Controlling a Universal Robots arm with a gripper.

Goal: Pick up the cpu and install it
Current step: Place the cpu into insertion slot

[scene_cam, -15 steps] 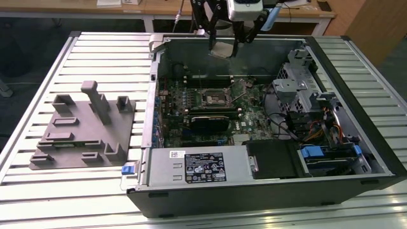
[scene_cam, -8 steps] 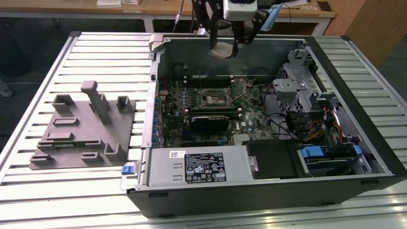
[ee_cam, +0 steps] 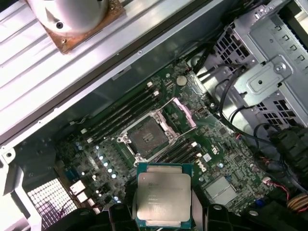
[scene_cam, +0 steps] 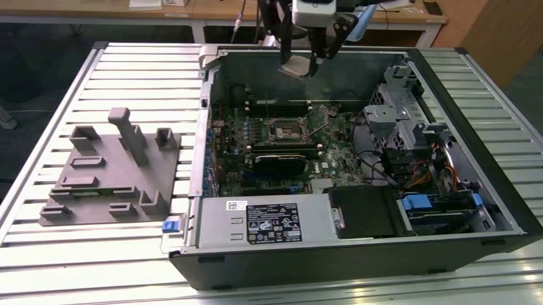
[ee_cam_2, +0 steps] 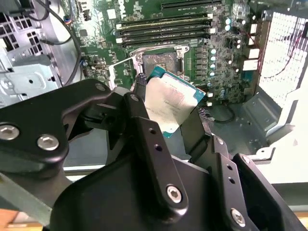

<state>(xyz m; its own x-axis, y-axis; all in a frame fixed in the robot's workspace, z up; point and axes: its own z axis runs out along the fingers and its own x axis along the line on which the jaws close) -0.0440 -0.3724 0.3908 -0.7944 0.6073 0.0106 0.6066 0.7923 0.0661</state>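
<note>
**CPU clamped in my gripper, high over the open case**

My gripper point(ee_cam_2: 168, 109) is clamped on the cpu point(ee_cam: 163, 195) — one finger on each of two opposite edges, with the silvery-grey metal face uncovered between them. In the exterior view I hold the chip in the air above the far part of the open computer case point(scene_cam: 339, 262), and it hangs tilted rather than level. It touches nothing but my fingers.

The case lies on its side on the slatted metal worktop point(scene_cam: 127, 70), its board facing up. The dark square socket point(ee_cam: 147, 135) sits near the middle of the green motherboard point(ee_cam: 226, 154). Its metal bracket looks swung open, and rows of black memory slots run along either side. In both wrist views the cpu is well apart from the socket, with the board beneath it.

To the exterior view's left of the case, a grey plastic fixture point(scene_cam: 110, 171) rests on the worktop — just beside the case's wall. A grey power supply box point(scene_cam: 263, 222) with a white label sits along the case's near edge.
</note>
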